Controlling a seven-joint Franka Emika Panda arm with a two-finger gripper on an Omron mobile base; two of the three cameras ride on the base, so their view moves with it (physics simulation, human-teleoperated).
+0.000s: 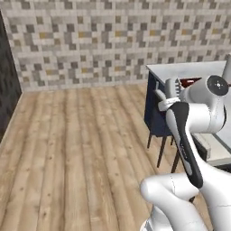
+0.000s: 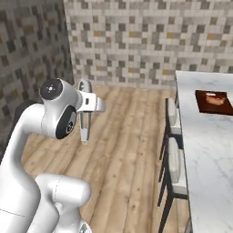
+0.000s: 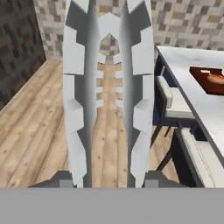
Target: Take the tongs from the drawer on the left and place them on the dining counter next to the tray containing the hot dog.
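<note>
My gripper (image 3: 108, 179) is shut on the tongs (image 3: 83, 96), whose two long grey arms with scalloped edges run up the middle of the hand view. In the right base view the tongs (image 2: 84, 120) hang upright from the hand (image 2: 94, 103) above the wooden floor, left of the dining counter (image 2: 205, 150). The dark reddish-brown tray (image 2: 213, 102) lies on the marble top with the hot dog (image 2: 215, 98) in it. Tray (image 3: 209, 80) and hot dog (image 3: 216, 77) sit to the right of the tongs in the hand view. The drawer is out of view.
Two cushioned stools (image 2: 172, 113) (image 2: 175, 169) stand along the counter's near side, between my hand and the marble top. A mosaic tile wall (image 2: 136, 41) closes the back. Open wooden floor (image 1: 81, 144) spreads to the left. The counter's navy base (image 1: 153, 113) shows behind my arm.
</note>
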